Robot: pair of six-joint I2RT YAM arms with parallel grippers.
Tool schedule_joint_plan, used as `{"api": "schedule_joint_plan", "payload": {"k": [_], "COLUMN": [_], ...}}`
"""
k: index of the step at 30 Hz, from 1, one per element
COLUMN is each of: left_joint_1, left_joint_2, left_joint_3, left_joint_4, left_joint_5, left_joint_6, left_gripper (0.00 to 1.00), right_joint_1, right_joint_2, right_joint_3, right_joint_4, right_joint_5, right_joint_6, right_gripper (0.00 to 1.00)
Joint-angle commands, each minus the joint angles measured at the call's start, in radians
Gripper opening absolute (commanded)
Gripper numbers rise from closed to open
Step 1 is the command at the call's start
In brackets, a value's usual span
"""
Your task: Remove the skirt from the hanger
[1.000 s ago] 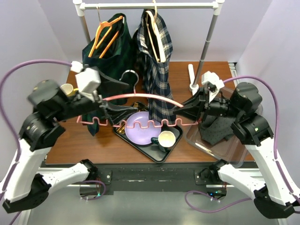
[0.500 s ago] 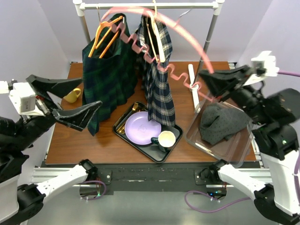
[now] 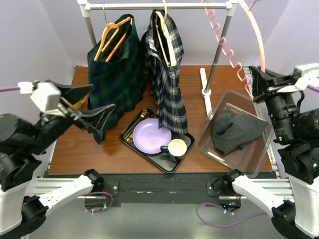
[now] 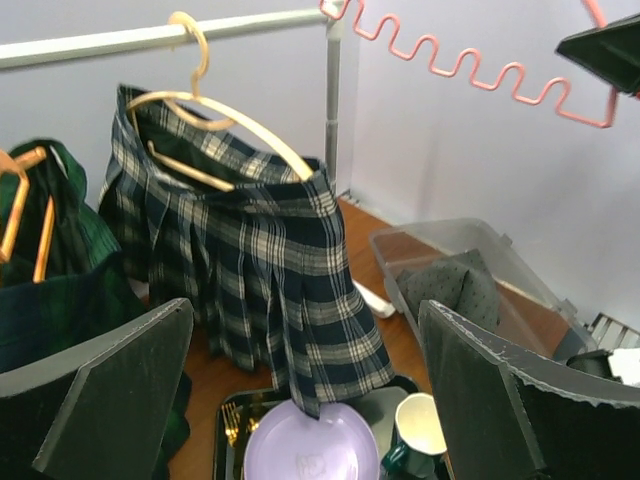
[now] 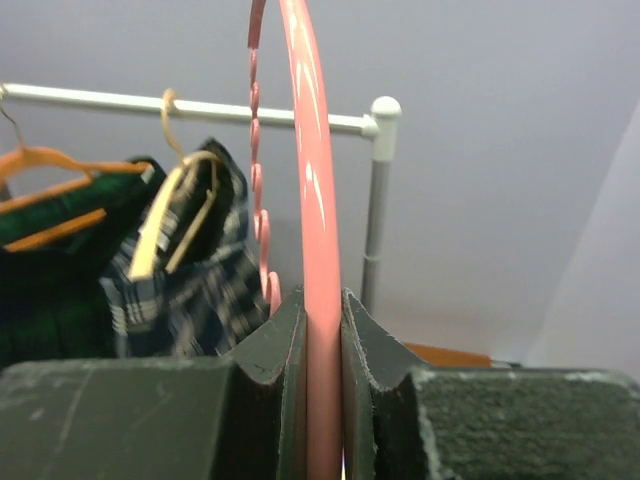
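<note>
my right gripper (image 3: 259,82) is clamped on the smooth curved arm of the pink hanger (image 5: 310,180). both jaws press flat against that arm. the hanger is up high beyond the right edge of the worktop (image 3: 75,149), beside the right post of the clothes rail (image 3: 159,6). its wavy bar slants up toward that post, and no cloth hangs on it.

my left gripper (image 3: 103,96) is spread wide with nothing between the fingers. it hangs above the left side of the worktop, pointing at the rail.

the dark grey dotted skirt (image 3: 234,130) lies crumpled in the clear plastic bin (image 3: 260,158) at the near right corner of the worktop, well apart from the hanger.

on the rail, a dark green plaid skirt (image 3: 112,74) hangs on an orange hanger (image 3: 112,35) at the left. a navy and white plaid skirt (image 3: 169,84) hangs on a cream hanger (image 4: 225,110) just to its right.

a black tray (image 3: 172,168) sits near the middle of the near edge. it holds a purple plate (image 3: 149,135), a dark mug (image 3: 177,148) with a pale inside, and some gold cutlery. a yellow mug (image 3: 77,102) is partly hidden behind my left fingers.
</note>
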Motion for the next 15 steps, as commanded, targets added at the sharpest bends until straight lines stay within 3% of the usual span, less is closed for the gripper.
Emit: {"api": "schedule_joint_plan", "payload": {"k": [1, 15], "left_joint_1": [0.000, -0.002], "left_joint_2": [0.032, 0.064], "left_joint_3": [-0.048, -0.255], "left_joint_4": [0.046, 0.240], "left_joint_5": [-0.016, -0.193], "left_joint_6": [0.014, 0.082], "left_gripper": [1.00, 1.00], "right_joint_1": [-0.001, -0.001], "right_joint_2": [-0.061, -0.032], "right_joint_3": [-0.019, -0.090], "right_joint_4": [-0.007, -0.211], "right_joint_5": [0.020, 0.061], "right_joint_6": [-0.076, -0.118], "right_gripper": [0.00, 0.00]}}
